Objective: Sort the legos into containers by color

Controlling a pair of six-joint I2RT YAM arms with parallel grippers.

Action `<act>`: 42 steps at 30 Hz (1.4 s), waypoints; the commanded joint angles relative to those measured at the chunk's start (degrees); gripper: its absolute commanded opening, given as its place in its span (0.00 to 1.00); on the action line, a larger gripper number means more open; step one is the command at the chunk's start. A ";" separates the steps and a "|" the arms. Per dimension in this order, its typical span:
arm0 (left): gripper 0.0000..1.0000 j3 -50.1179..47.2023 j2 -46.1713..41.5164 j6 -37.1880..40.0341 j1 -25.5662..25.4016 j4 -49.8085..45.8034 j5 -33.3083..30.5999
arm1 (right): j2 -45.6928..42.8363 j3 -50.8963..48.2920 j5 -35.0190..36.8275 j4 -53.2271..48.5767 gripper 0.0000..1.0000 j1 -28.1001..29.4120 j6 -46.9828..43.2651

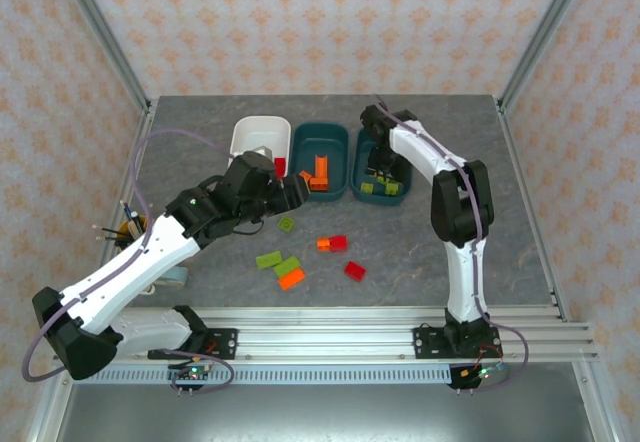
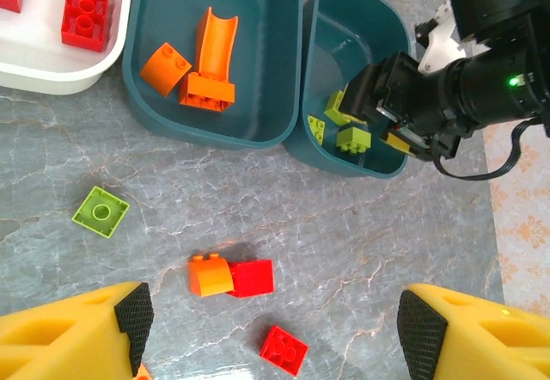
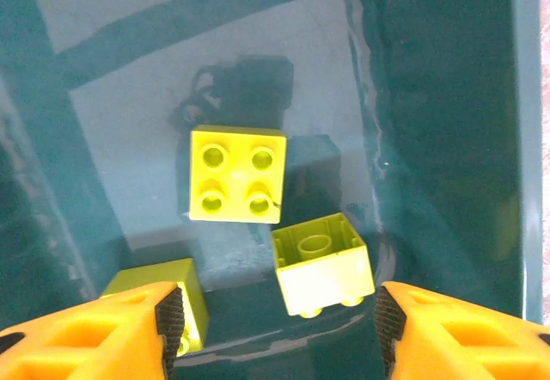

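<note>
Grey bench [image 1: 450,252] carries loose legos [image 2: 230,277] at 6 o'clock of the middle teal tub [image 2: 258,96], under the released left claw [image 2: 275,327]. The right claw [image 3: 277,315], released, hangs in the right teal tub [image 3: 430,96] over lime bricks [image 3: 236,174]; one corner brick [image 3: 196,298] is half hidden behind its finger. The white tub [image 2: 51,75] is cut off.

Bright, even light falls from above, leaving only soft, short shadows on the bench [image 1: 420,252]. Pale glare streaks the glossy floor of the teal tub [image 3: 129,70], and a dark blot of shadow lies beside the lime brick [image 3: 236,174]
</note>
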 commanded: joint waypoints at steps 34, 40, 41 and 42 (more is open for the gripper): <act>0.77 -20.91 11.37 14.77 -13.53 -3.39 4.62 | -64.96 -55.07 -18.68 18.15 0.65 21.22 -3.16; 0.75 -21.66 16.93 14.41 -13.51 -2.06 5.35 | -64.66 -54.50 -17.95 18.09 0.65 21.22 -2.49; 0.75 -22.25 16.89 14.25 -13.52 -1.45 5.11 | -64.67 -54.45 -17.78 18.17 0.65 21.22 -2.34; 0.75 -22.55 16.81 14.15 -13.51 -0.97 4.70 | -64.67 -54.45 -17.69 18.29 0.65 21.22 -2.14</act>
